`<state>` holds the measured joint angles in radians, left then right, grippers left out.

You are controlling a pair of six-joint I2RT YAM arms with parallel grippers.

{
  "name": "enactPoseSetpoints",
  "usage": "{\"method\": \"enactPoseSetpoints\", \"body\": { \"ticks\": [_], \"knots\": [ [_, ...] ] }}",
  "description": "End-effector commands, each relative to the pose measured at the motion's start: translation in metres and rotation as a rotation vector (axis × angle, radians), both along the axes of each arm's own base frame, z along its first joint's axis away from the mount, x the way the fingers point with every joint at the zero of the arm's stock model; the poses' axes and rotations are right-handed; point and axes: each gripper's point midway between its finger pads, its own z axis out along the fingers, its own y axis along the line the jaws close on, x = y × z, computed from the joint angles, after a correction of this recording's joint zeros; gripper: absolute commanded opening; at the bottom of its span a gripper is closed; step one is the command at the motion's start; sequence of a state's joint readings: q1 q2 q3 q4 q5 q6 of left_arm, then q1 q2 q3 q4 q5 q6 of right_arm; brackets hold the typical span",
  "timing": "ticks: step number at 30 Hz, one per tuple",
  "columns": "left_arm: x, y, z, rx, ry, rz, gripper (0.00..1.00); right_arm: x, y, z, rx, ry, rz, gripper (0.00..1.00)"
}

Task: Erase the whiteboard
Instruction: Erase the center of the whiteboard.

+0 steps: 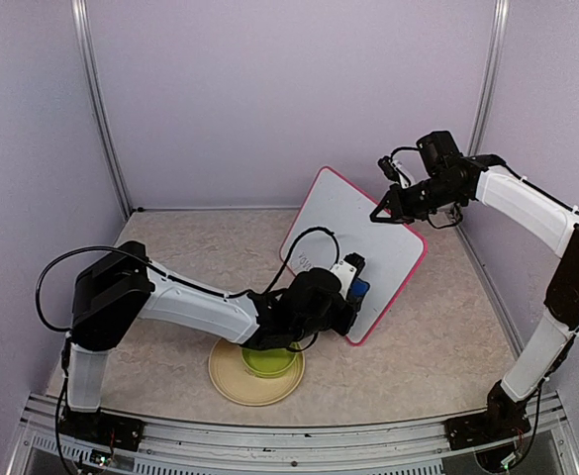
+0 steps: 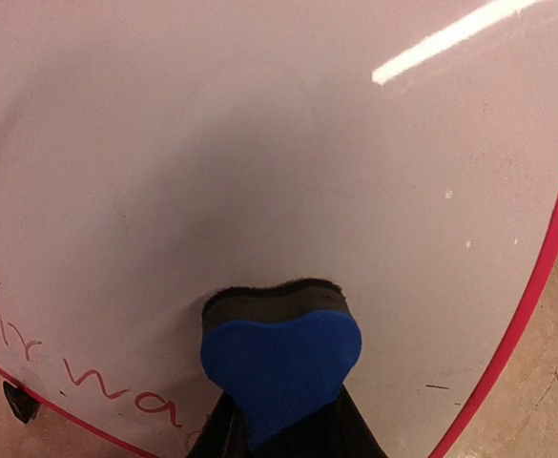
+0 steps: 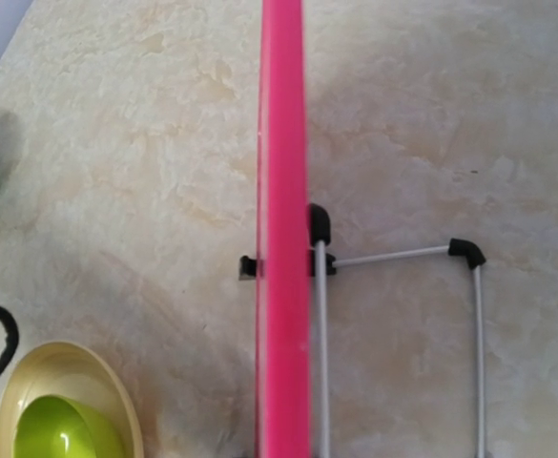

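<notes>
The whiteboard, white with a pink-red frame, stands tilted at the centre right of the table. My left gripper is shut on a blue heart-shaped eraser, whose dark felt face presses against the lower part of the board. Red handwriting runs along the board's lower left edge in the left wrist view. My right gripper is shut on the board's upper right edge. The right wrist view looks down along the pink frame, and its fingers are hidden there.
A beige plate carrying a green bowl lies under the left arm's forearm, just left of the board. Behind the board are its wire stand and black feet. The enclosure walls stand close on the right and behind.
</notes>
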<state>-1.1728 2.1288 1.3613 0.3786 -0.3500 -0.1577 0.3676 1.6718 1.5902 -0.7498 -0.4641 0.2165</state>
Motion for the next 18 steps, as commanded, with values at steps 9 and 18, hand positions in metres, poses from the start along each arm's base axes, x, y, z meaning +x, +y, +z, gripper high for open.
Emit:
{"method": "enactPoseSetpoints", "body": {
  "ticks": [9,18],
  "knots": [
    [0.112,0.092,0.039,-0.067,0.019,0.259,0.01,-0.01,-0.002,-0.031,-0.12,0.01,0.056,0.0],
    [0.11,0.064,0.01,-0.052,0.082,0.175,0.01,-0.01,-0.001,-0.032,-0.121,0.014,0.056,0.0]
  ]
}}
